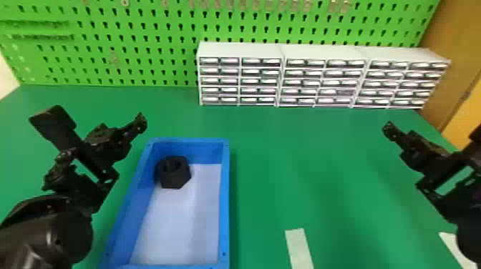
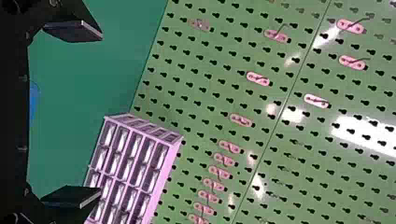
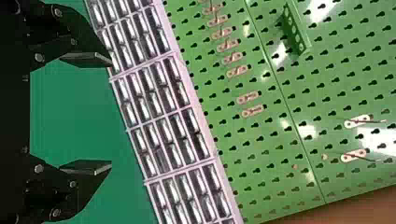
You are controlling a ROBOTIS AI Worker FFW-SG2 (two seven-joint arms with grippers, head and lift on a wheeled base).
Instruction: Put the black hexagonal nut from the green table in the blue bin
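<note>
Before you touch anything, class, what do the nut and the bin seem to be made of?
The black hexagonal nut looks like matte plastic, perhaps dark-coated metal: dull black, with no metallic glint. The blue bin looks like smooth, slightly satin plastic: evenly coloured, thin walls.

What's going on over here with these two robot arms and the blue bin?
Nothing is being handled at this moment. The black hexagonal nut lies inside the rectangular blue bin, near its far left corner, so the job looks done. The robot's left black two-fingered tool is open and empty, on the left side of the bin. The matching right tool is also open and empty, off at the right side of the green table.
</note>
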